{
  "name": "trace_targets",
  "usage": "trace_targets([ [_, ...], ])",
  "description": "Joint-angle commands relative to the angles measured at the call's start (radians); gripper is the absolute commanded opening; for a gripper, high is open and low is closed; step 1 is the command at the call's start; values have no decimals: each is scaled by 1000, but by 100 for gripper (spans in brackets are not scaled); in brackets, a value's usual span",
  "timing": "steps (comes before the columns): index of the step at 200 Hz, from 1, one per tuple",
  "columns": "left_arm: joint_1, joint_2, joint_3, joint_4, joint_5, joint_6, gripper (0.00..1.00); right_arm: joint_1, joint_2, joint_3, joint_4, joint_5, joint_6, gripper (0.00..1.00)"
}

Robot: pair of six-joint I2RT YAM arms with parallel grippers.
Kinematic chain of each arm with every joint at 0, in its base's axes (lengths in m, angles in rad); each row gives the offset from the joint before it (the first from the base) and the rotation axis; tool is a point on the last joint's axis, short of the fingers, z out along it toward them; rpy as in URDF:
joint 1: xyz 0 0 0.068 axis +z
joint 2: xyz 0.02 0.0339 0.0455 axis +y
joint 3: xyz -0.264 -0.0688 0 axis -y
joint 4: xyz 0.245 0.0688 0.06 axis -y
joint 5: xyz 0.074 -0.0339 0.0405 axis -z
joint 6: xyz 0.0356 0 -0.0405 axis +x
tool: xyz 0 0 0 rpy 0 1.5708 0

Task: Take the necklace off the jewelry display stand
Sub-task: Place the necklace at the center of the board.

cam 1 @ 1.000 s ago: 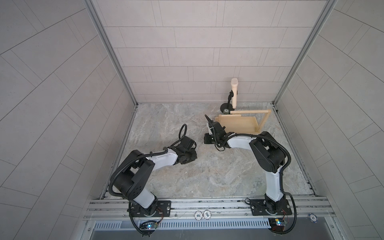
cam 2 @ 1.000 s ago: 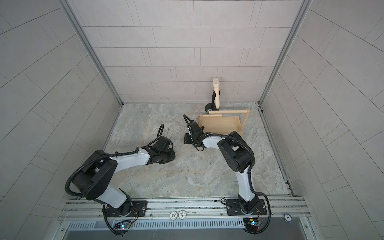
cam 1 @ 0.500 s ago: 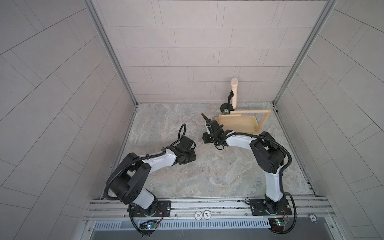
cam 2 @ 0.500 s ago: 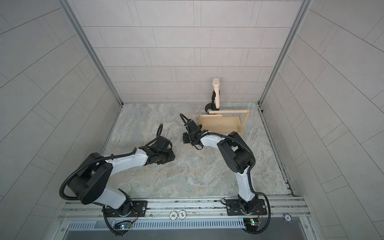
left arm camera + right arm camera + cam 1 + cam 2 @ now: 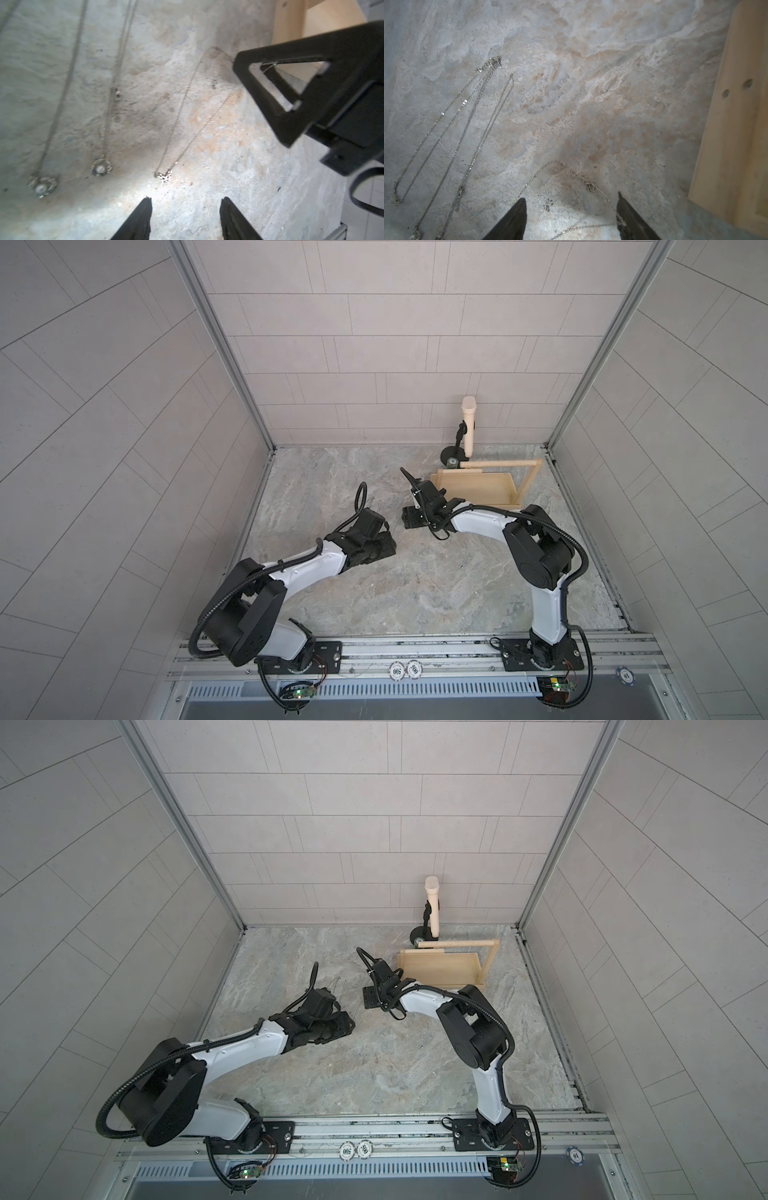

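Short of jewelry display stand (image 5: 473, 489), on marbled tabletop (image 5: 415, 593), left gripper (image 5: 185, 201) hovers low, jaws apart. Just beyond its tips, necklace (image 5: 164, 177) lies off stand, stretched flat: pendant end pointing away from stand, clasp end toward stand's near corner. Right gripper (image 5: 571, 200) there, jaws also spread; chain runs up to one finger. Both pairs stood nearly shut second ago. Pearl-pendant necklace (image 5: 100, 167) and twin (image 5: 42, 186) lie alongside, farther from stand. Stand's dowel (image 5: 498, 464) runs along its far edge, free end on necklace side. Behind stand, black-based microphone (image 5: 468, 427).
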State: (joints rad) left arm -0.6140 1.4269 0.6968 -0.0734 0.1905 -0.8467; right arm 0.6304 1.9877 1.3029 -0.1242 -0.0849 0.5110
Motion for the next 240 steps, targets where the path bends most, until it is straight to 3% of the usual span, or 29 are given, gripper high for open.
trace_targets([
  [1, -3, 23, -34, 191, 75, -34, 62, 8, -22, 6, -27, 22, -2, 72],
  [51, -6, 125, -54, 397, 126, -80, 69, 9, 25, 55, -64, 22, 6, 75],
  [164, 28, 195, -141, 405, 93, -117, 69, 16, 85, 121, -133, 26, 12, 79],
  [240, 84, 129, -183, 248, 96, -78, 69, 15, 92, 192, -259, 77, -10, 85],
])
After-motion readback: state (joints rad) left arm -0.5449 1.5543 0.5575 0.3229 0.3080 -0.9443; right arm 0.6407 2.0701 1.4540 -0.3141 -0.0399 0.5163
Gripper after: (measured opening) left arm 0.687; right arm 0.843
